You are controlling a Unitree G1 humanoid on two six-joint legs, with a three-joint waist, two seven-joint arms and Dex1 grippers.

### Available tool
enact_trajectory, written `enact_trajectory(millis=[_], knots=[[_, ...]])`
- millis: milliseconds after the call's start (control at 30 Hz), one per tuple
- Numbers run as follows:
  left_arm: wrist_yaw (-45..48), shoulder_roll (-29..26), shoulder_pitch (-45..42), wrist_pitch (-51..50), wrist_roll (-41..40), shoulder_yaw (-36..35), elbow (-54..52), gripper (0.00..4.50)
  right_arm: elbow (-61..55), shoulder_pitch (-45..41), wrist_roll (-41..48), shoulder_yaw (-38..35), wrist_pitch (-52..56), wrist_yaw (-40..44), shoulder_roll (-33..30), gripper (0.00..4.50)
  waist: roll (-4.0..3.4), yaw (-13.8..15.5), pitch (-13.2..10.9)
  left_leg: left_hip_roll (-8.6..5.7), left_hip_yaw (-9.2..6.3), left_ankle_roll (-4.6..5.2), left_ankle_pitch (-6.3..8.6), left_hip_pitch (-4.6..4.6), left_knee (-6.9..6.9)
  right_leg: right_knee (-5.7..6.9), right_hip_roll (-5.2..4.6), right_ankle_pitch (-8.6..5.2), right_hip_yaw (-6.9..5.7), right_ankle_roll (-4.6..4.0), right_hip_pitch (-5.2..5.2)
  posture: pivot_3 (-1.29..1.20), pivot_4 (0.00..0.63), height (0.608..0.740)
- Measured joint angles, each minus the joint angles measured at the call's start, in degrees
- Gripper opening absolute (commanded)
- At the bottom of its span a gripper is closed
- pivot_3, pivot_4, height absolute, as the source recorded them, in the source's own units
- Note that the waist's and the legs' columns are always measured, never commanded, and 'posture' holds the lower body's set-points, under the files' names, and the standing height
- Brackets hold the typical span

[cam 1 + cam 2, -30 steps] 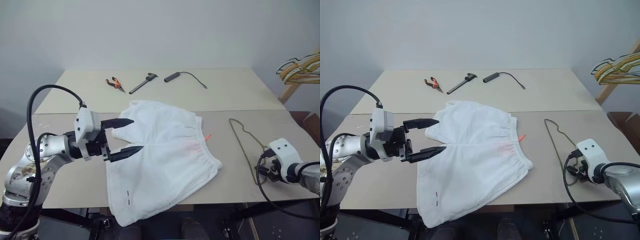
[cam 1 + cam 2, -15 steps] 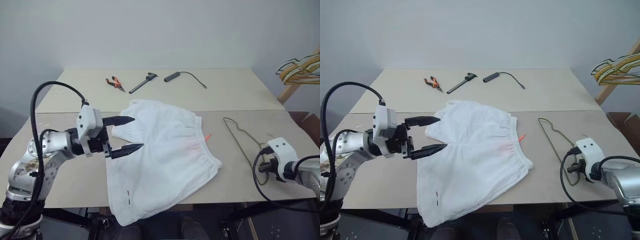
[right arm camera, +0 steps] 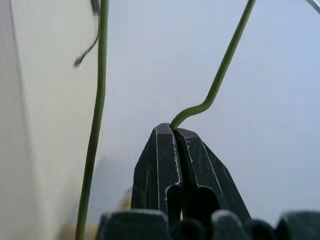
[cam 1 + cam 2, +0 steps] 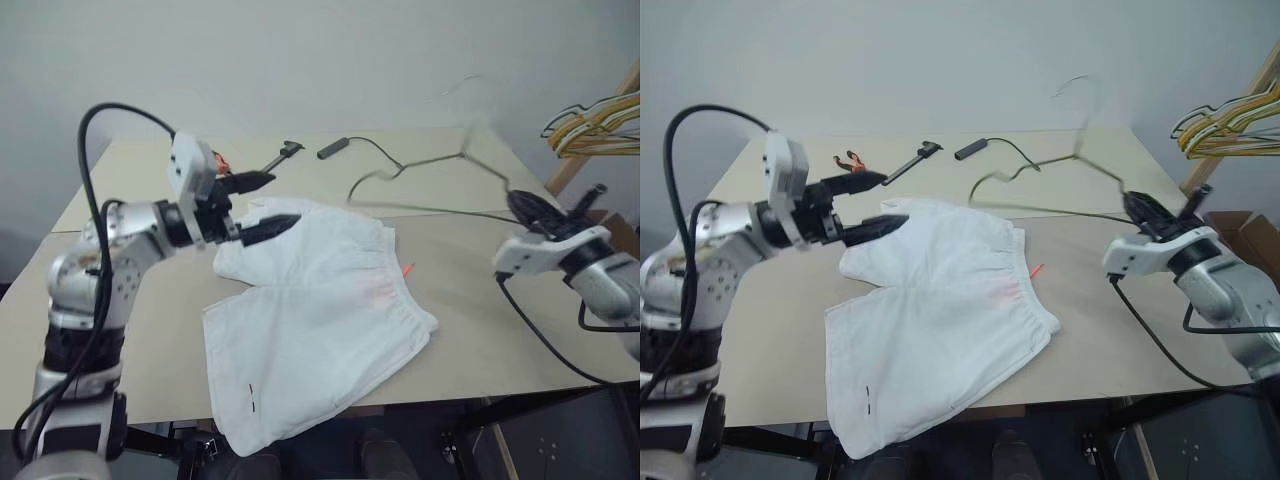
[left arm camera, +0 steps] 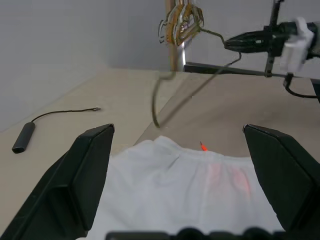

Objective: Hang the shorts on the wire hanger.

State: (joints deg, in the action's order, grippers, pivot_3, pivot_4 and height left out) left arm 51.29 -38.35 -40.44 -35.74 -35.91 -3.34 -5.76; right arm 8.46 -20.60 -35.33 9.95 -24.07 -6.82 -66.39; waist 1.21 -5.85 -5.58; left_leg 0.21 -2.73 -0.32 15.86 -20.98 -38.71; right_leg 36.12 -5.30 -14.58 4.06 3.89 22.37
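1. Shorts (image 4: pixel 320 320) spread flat on table (image 4: pixel 480 330).
2. Wire hanger (image 4: pixel 1060 180) lifted above shorts, clenched in right gripper (image 4: pixel 1137 208) jaws.
3. Left gripper (image 4: pixel 262 205) jaws released, over shorts' far edge.
4. Beyond shorts: pliers (image 4: pixel 848 161), caliper (image 4: pixel 908 163), cabled black device (image 4: pixel 972 150).

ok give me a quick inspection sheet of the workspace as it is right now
surface: beige table, two boards with a seam between them
job's things: white shorts lie flat on the table, one leg over the near edge; wire hanger held up in the air
clutter: orange-handled pliers and a dark hand tool at the far side
grippers: left gripper open, over the far edge of the shorts, holding nothing; right gripper shut on the wire hanger
cables: small black device with a thin lead on the far board
surroundings: bunch of coloured hangers at the right, plain wall behind
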Motion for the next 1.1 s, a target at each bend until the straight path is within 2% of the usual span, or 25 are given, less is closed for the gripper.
enact_trajectory(millis=[133,233,367,567,700,733,900,1067,1100], knots=[[4.1,0.1,-7.3,-3.5,1.1,4.2,7.3,4.5,4.3,-8.4,-10.3,4.2,-8.9,-6.4,3.0,0.02,-0.02,-1.1,0.0,-0.06,-0.1,-0.29,-0.17,-0.11,-0.02,-0.02,-0.03,0.01,-0.02,0.01,0.05,-0.13,0.022,0.74],[9.4,-0.3,-9.7,-6.0,2.9,9.7,9.6,4.5,6.1,-12.0,-13.5,5.2,-12.2,-7.7,4.2,0.02,-0.02,-1.9,0.1,-0.14,-0.14,-0.29,-0.17,-0.13,-0.02,-0.01,-0.1,0.03,-0.02,0.05,0.05,-0.14,0.012,0.74],[14.7,0.2,-9.9,-6.4,6.2,15.7,12.6,4.5,7.5,-13.9,-15.4,5.2,-14.2,-8.0,5.2,0.02,-0.02,-3.0,0.1,-0.19,-0.18,-0.33,-0.19,-0.14,-0.05,0.04,-0.16,0.05,-0.02,0.07,0.05,-0.14,0.009,0.74],[13.9,4.7,-10.9,-1.8,14.8,20.9,18.1,4.5,7.1,-14.0,-15.7,5.2,-15.4,-7.1,6.2,0.02,-0.11,-4.3,0.5,-0.21,-0.23,-0.37,-0.22,-0.11,-0.08,0.12,-0.15,0.06,-0.03,0.07,0.03,-0.15,0.006,0.74],[12.7,6.9,-10.9,1.2,20.0,23.3,20.4,3.59,6.4,-14.1,-15.7,4.7,-15.5,-6.1,6.2,0.0,-0.12,-4.9,0.6,-0.21,-0.23,-0.36,-0.22,-0.1,-0.08,0.12,-0.15,0.07,-0.01,0.07,0.03,-0.16,0.004,0.74],[12.7,7.4,-10.9,1.6,20.5,23.5,20.7,3.21,6.2,-14.4,-15.6,4.7,-15.4,-5.9,6.2,0.0,-0.12,-5.2,0.6,-0.21,-0.23,-0.36,-0.22,-0.1,-0.08,0.15,-0.16,0.07,-0.01,0.07,0.03,-0.17,0.004,0.74],[12.8,8.0,-10.9,2.0,21.0,22.6,20.9,1.85,5.6,-14.5,-15.6,3.8,-15.4,-5.7,6.2,0.0,-0.15,-5.9,0.7,-0.21,-0.24,-0.36,-0.22,-0.1,-0.09,0.17,-0.17,0.07,-0.01,0.08,0.03,-0.17,0.002,0.74],[12.7,8.7,-11.0,2.1,21.1,20.8,22.5,0.21,5.4,-14.5,-15.6,2.9,-15.4,-4.9,6.7,0.0,-0.19,-6.1,1.2,-0.21,-0.24,-0.36,-0.22,-0.06,-0.11,0.2,-0.16,0.07,-0.01,0.08,-0.01,-0.16,0.006,0.74],[12.7,8.7,-11.1,2.2,21.2,20.6,22.7,0.03,5.4,-14.4,-15.6,2.9,-15.4,-4.6,6.8,0.0,-0.2,-6.1,1.2,-0.21,-0.24,-0.36,-0.22,-0.05,-0.13,0.22,-0.16,0.07,-0.01,0.08,-0.01,-0.16,0.006,0.74]])
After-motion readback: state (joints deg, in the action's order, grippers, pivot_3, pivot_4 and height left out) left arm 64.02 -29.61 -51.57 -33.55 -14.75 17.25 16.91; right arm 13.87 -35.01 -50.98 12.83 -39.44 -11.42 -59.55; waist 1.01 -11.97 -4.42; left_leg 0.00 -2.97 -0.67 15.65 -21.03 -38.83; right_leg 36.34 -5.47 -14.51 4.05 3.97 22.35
